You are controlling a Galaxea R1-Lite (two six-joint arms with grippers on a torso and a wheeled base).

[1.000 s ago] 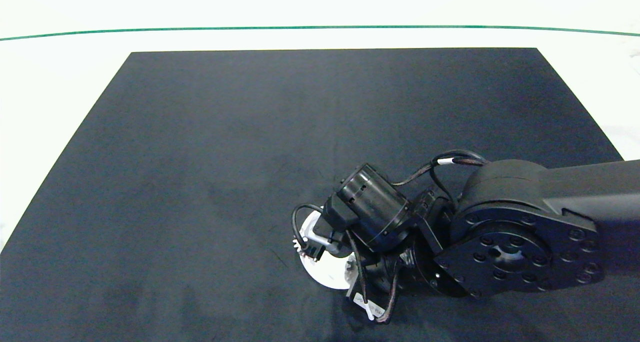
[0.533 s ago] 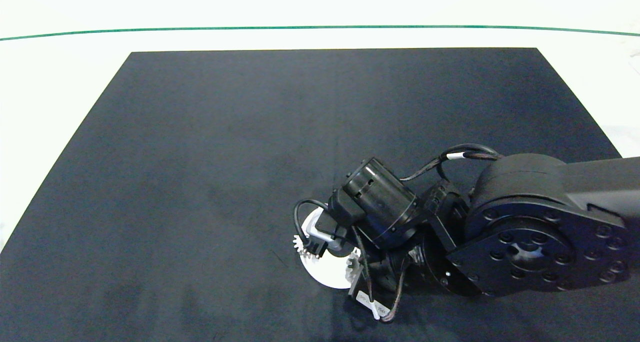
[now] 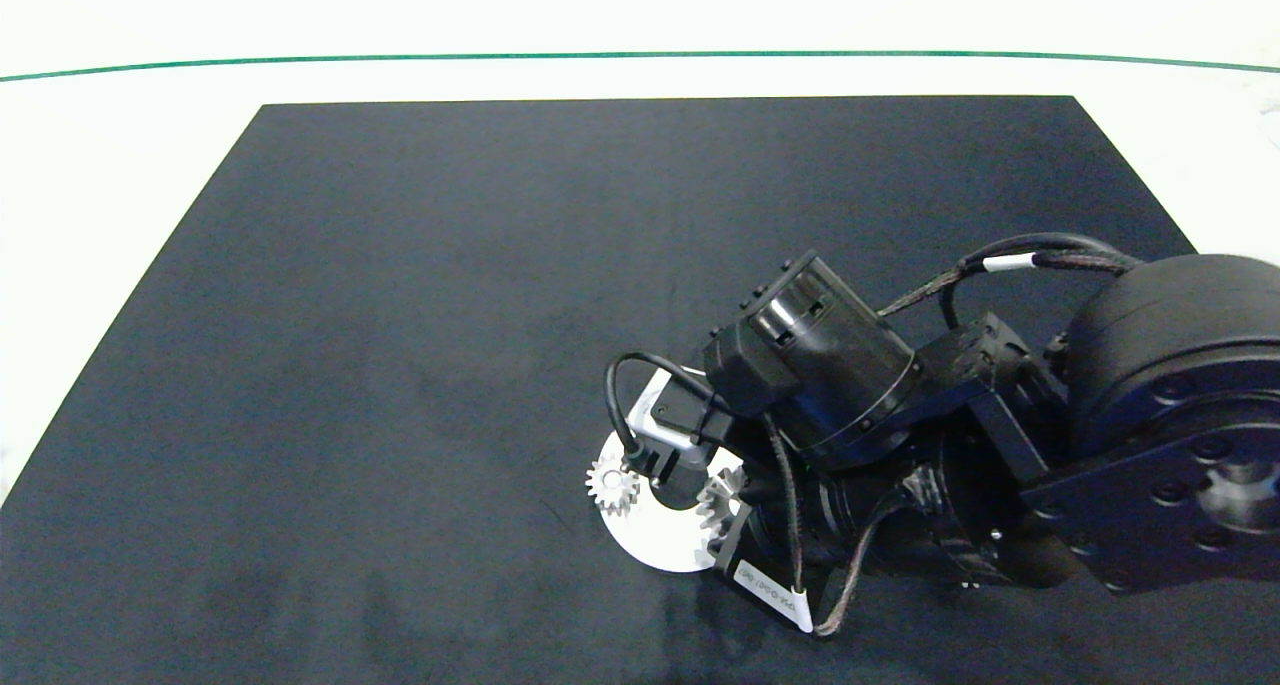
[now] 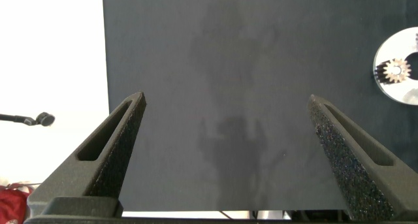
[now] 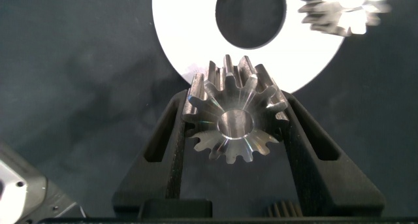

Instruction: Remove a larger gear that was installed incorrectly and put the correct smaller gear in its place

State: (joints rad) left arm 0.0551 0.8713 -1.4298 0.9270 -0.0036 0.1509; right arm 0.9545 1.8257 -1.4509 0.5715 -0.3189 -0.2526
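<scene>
Larger gear out, clamped in my right gripper

I hold the larger gear above the white disc's near rim; I should carry it level. Left gripper idles, fingers apart.

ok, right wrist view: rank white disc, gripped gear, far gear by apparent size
1. White disc
2. gripped gear, in the right gripper
3. far gear at the disc's edge
The gripped gear is nearer the camera, so the gears' true order is unsure.
</scene>
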